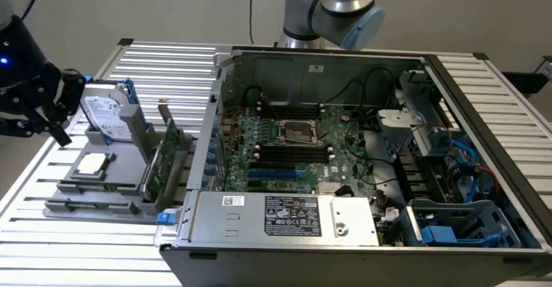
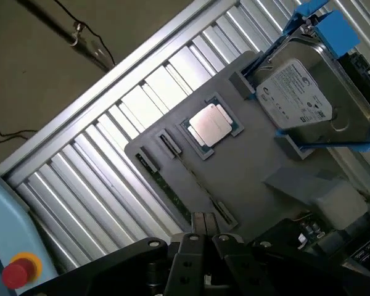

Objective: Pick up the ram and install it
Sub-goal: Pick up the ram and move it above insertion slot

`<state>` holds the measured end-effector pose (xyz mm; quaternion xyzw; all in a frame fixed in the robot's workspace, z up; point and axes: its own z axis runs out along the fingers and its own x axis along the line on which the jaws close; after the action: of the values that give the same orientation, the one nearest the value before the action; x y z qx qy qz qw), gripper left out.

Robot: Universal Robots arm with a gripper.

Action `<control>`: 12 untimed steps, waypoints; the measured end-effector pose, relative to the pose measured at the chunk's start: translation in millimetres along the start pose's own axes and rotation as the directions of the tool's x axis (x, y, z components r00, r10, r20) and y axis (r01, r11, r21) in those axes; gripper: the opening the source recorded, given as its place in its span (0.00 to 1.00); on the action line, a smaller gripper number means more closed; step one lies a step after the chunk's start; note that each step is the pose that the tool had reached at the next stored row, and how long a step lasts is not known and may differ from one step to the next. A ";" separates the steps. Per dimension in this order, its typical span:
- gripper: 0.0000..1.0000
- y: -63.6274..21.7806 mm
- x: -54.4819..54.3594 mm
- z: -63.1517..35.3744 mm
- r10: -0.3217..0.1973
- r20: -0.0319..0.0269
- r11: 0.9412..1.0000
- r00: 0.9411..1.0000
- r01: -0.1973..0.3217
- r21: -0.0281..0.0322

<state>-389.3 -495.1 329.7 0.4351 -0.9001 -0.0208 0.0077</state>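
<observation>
The ram (image 2: pixel 174 198) is a thin green stick standing on edge in the holders of a grey tray (image 2: pixel 246 166), beside a second thin strip (image 2: pixel 194 176). In the exterior view the sticks (image 1: pixel 97 187) lie along the tray's front, below the CPU. My black gripper (image 2: pixel 203 223) hovers above the end of the sticks with its fingertips (image 2: pixel 197 225) pressed together and nothing between them. From the exterior camera the gripper (image 1: pixel 52 122) hangs at the exterior view's left, above and beside the tray, apart from it. The black memory slots (image 1: pixel 293 152) sit inside the open computer case.
The tray (image 1: pixel 121 170) also carries a hard drive (image 1: pixel 108 112) in a blue bracket, a CPU (image 1: pixel 90 164) and a tall green expansion card (image 1: pixel 159 164). The open case (image 1: pixel 362 170) fills the exterior view's right. A ribbed metal table (image 1: pixel 77 248) lies under everything.
</observation>
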 end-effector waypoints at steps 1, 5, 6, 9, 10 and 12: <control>0.11 0.0 0.0 0.4 -0.018 -0.001 1.000 1.000 0.018 0.000; 0.11 -0.2 0.0 1.9 -0.090 -0.004 0.996 0.996 0.090 -0.001; 0.11 -0.2 0.0 2.3 -0.108 -0.005 0.994 0.994 0.108 -0.001; 0.11 -0.1 0.0 3.6 -0.163 -0.007 0.987 0.987 0.163 -0.001; 0.11 -0.2 0.0 4.0 -0.180 -0.008 0.984 0.984 0.180 -0.001; 0.11 -0.3 0.0 4.9 -0.217 -0.010 0.976 0.976 0.217 -0.002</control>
<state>-389.3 -495.2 324.8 0.5309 -0.8472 -0.0198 0.0099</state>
